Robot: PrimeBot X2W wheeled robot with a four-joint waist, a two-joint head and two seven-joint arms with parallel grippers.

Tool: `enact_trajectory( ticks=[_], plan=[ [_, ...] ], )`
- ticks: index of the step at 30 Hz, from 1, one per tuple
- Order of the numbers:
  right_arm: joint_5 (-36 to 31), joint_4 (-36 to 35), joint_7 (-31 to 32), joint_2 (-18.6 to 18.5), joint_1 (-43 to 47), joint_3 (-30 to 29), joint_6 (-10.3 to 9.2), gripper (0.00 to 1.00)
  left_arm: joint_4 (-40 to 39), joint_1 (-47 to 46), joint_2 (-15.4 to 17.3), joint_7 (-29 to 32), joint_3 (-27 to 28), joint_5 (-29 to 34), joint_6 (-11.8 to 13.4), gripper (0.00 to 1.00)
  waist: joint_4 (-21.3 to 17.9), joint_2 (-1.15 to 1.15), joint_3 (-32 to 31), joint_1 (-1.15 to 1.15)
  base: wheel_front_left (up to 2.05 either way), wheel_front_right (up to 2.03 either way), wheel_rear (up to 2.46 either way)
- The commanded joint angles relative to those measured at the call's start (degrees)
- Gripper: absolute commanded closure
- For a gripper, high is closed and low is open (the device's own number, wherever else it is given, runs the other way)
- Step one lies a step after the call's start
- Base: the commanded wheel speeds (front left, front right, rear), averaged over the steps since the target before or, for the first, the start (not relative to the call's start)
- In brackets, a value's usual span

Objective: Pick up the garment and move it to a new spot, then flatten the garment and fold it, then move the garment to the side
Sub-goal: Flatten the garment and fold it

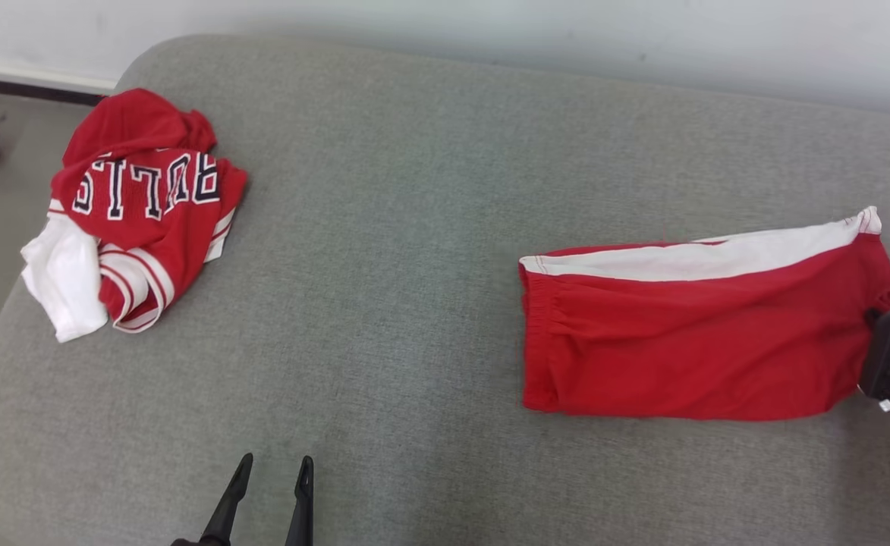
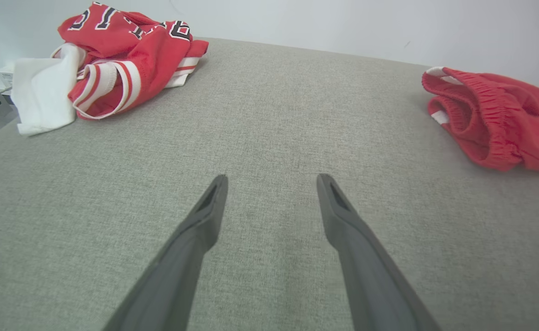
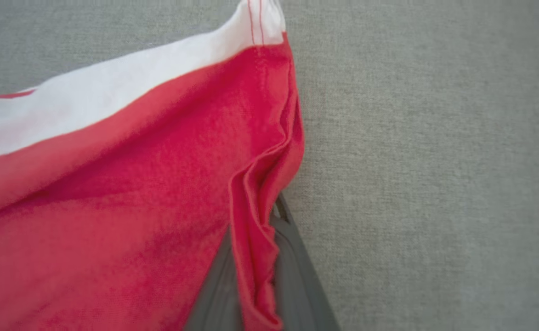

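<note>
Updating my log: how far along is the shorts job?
Done: the red shorts lie flat, apparently folded, on the grey cushion. In hand: the right gripper pinches their hem edge. Remaining: sliding them aside; the left gripper hovers open.

I see a grey padded surface (image 1: 414, 189) carrying folded red shorts (image 1: 687, 341) at its right side and a crumpled red jersey (image 1: 149, 205) over a white cloth (image 1: 65, 280) at its far left corner.
</note>
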Motion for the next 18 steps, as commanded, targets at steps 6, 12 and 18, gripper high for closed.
enact_trajectory(
  ticks=[6, 12, 18],
  plan=[
    [-1.23, -4.52, -0.82, -1.84, 4.56, -3.04, -0.18, 1.0, 0.34, 1.31, -0.33, -0.19, 0.54, 0.2, -0.32, 0.0, -3.74, -0.01, -3.24, 0.0, 0.0, 0.0, 0.0],
    [-2.93, -8.63, -0.63, -3.53, 8.19, -5.89, -0.18, 1.0, 0.83, 1.65, -0.51, -0.19, 0.52, 0.13, -0.63, 0.0, -5.34, -0.01, -4.91, 0.0, 0.0, 0.0, 0.0],
    [-4.28, -13.68, -0.28, -4.72, 11.26, -5.53, -0.18, 1.0, 1.42, 2.05, -0.65, -0.19, 0.61, -0.01, -0.63, 0.0, -5.84, -0.01, -6.13, 0.0, 0.0, 0.0, 0.0]
  ],
)
